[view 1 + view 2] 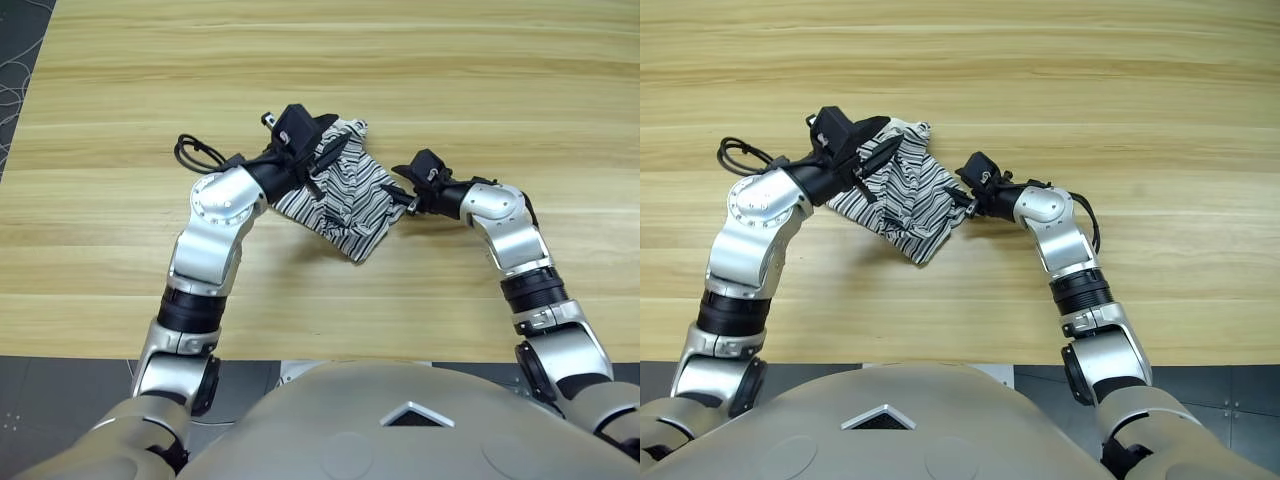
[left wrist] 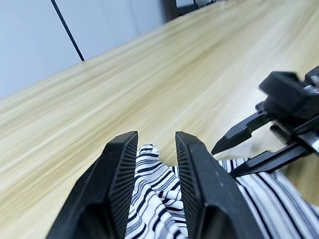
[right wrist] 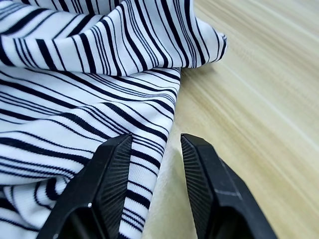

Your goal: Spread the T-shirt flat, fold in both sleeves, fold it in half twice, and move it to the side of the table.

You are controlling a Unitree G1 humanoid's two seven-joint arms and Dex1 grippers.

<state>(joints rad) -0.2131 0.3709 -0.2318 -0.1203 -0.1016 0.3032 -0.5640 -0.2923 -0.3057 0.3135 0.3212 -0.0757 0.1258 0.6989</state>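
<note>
The T-shirt (image 1: pixel 340 195), black-and-white striped, lies as a crumpled bundle in the middle of the wooden table (image 1: pixel 450 90). My left gripper (image 1: pixel 335 150) rests over the bundle's far left part. Its fingers stand apart, and a loose ridge of the striped cloth (image 2: pixel 154 189) rises between them. My right gripper (image 1: pixel 400 195) is at the bundle's right edge, low over the table. It is open, with the shirt's hem (image 3: pixel 144 149) just inside the gap beside one finger (image 3: pixel 112 169). In the left wrist view the right gripper (image 2: pixel 223 163) points at the cloth.
A black cable loop (image 1: pixel 195 152) sticks out to the left of my left wrist. Bare wood stretches beyond the shirt and to both sides. The table's near edge (image 1: pixel 400 360) runs close to my body, with dark floor (image 1: pixel 25 60) past the left edge.
</note>
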